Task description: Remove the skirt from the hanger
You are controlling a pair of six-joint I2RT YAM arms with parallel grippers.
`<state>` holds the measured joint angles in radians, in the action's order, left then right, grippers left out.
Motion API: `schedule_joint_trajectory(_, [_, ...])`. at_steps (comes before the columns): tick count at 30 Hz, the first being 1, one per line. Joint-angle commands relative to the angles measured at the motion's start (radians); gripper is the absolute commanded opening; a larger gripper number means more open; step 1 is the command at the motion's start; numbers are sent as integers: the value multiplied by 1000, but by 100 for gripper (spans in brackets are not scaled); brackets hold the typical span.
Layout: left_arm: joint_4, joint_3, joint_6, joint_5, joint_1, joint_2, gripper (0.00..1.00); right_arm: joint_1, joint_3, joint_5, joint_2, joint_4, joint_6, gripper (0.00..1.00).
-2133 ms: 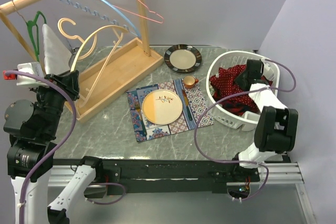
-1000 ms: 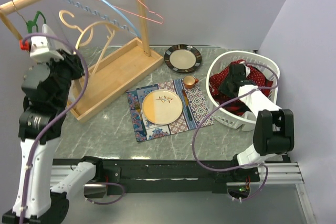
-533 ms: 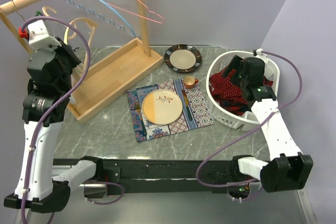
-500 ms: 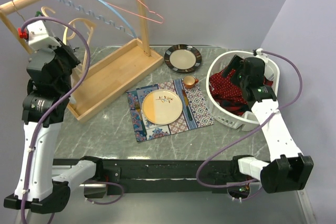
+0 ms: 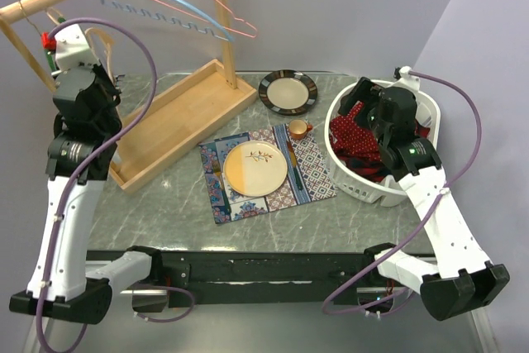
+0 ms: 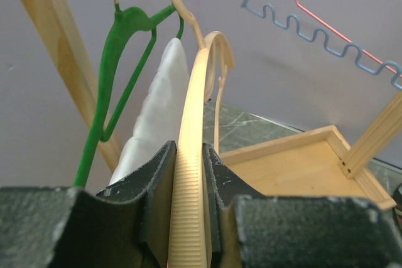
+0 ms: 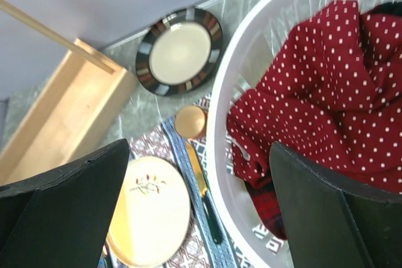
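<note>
The skirt (image 5: 354, 136), red with white dots, lies bunched in the white laundry basket (image 5: 348, 181); the right wrist view shows the skirt (image 7: 326, 92) inside the basket rim (image 7: 231, 76). My right gripper (image 5: 368, 97) hovers above it, open and empty (image 7: 201, 155). The cream plastic hanger (image 6: 196, 111) is bare and held up near the wooden rail. My left gripper (image 6: 188, 174) is shut on its ribbed arm, high at the rack's left end (image 5: 89, 49).
A green hanger (image 6: 125, 48) with a white garment (image 6: 157, 111) hangs just left of the cream one. Blue (image 5: 165, 2) and pink (image 5: 207, 7) hangers hang on the rail. The rack's wooden tray (image 5: 182, 113), a placemat with plate (image 5: 254, 168), cup (image 5: 297, 128) and dark-rimmed plate (image 5: 288, 92) sit mid-table.
The left arm has carried the cream hanger across toward the rail. The right gripper has opened wide and risen off the skirt, which stays in the basket.
</note>
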<state>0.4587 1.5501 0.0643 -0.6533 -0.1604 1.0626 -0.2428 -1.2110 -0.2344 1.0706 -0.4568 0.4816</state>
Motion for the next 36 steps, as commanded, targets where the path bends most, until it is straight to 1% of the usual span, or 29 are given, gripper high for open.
schedule_joint_trajectory(1, [-163, 18, -90, -13, -1, 2, 1, -19, -51, -55, -14, 35, 8, 100])
schedule_joint_trajectory(7, [-140, 7, -72, 36, -5, -10, 1, -33, -55, -72, -24, 44, 8, 100])
schedule_joint_trajectory(8, [-140, -4, -70, 85, -8, -29, 1, -36, -52, -71, -24, 47, 9, 100])
schedule_joint_trajectory(10, [-166, -59, -72, 142, -11, -61, 1, -42, -44, -71, -27, 53, 11, 100])
schedule_joint_trajectory(11, [-175, -82, -78, 180, -14, -103, 1, -46, -38, -71, -31, 61, 12, 100])
schedule_joint_trajectory(14, [-207, -191, -101, 181, -14, -186, 1, -52, -41, -66, -28, 61, 12, 100])
schedule_joint_trajectory(17, [-203, -211, -124, 199, -14, -229, 1, -58, -39, -65, -31, 63, 12, 100])
schedule_joint_trajectory(21, [-170, -174, -123, 184, -14, -219, 1, -64, -19, -57, -44, 75, 17, 100])
schedule_joint_trajectory(24, [-144, -147, -113, 210, -14, -202, 1, -66, 13, -60, -57, 96, 20, 100])
schedule_joint_trajectory(26, [-156, -153, -97, 247, -14, -220, 1, -66, 44, -74, -60, 122, 14, 100])
schedule_joint_trajectory(28, [-208, -168, -84, 268, -14, -242, 1, -66, 53, -78, -51, 124, 8, 100])
schedule_joint_trajectory(31, [-233, -153, -96, 245, -14, -239, 1, -67, 62, -56, -47, 122, 5, 100])
schedule_joint_trajectory(33, [-226, -108, -112, 216, -14, -198, 1, -67, 76, -42, -63, 142, 8, 100])
schedule_joint_trajectory(34, [-169, -78, -109, 199, -14, -176, 1, -66, 99, -39, -69, 153, 9, 100])
schedule_joint_trajectory(35, [-137, -11, -106, 175, -14, -124, 1, -66, 109, -31, -77, 182, 9, 100])
schedule_joint_trajectory(36, [-106, 16, -103, 161, -14, -103, 1, -67, 122, -29, -89, 191, 9, 100])
